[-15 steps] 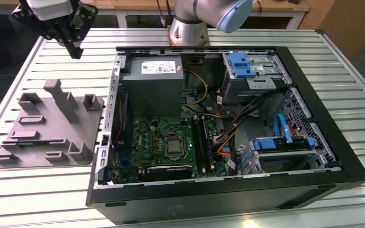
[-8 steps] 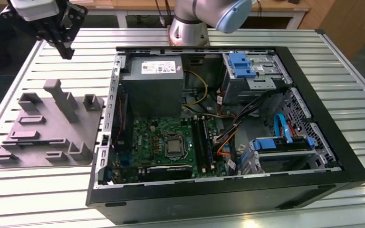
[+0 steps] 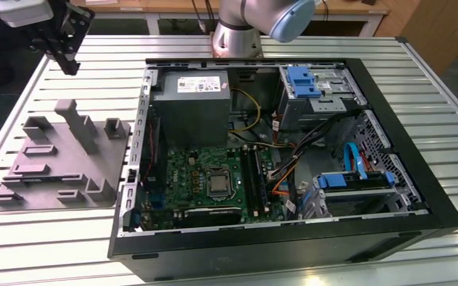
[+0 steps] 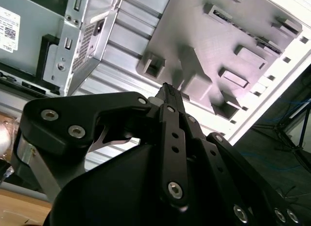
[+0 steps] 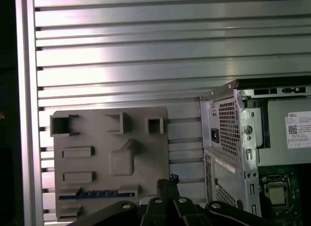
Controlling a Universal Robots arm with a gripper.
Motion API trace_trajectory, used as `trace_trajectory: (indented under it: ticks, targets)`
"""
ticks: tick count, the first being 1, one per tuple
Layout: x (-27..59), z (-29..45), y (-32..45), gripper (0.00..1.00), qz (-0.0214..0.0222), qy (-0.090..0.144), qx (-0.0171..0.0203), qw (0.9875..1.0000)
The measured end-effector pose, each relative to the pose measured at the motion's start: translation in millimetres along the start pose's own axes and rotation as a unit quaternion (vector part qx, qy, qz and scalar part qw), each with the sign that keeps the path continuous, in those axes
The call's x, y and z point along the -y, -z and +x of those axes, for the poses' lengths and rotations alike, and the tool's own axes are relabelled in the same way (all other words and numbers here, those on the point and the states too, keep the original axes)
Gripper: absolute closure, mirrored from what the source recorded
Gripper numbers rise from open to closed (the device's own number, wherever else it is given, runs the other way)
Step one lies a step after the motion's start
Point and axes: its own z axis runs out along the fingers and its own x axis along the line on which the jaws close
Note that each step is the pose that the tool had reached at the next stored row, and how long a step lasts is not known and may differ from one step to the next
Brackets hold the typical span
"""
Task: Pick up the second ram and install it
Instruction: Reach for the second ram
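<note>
"Bluish-green, the second ram [image 5: 97,193] is lying in a slot of the grey holder [image 5: 146,158]. The hand [image 5: 166,183] is hanging nearby, closed on nothing."

"Coming down closed, it's risking knocking the ram askew. Raised blocks [image 3: 81,125] are crowding it, and the open case [image 3: 372,89] is sitting just beside on the desk [image 3: 420,53]."

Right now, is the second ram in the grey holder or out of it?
In it. In the first wrist view the second ram lies flat in a slot of the grey holder, apart from the pincer.
</note>
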Motion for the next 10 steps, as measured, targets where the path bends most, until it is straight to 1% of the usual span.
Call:
trace_trajectory:
  ticks: [10]
  targets:
    - [2.1, 26.5, -0.2, 0.90, 0.0000, -0.001, 0.0000, 1.0000]
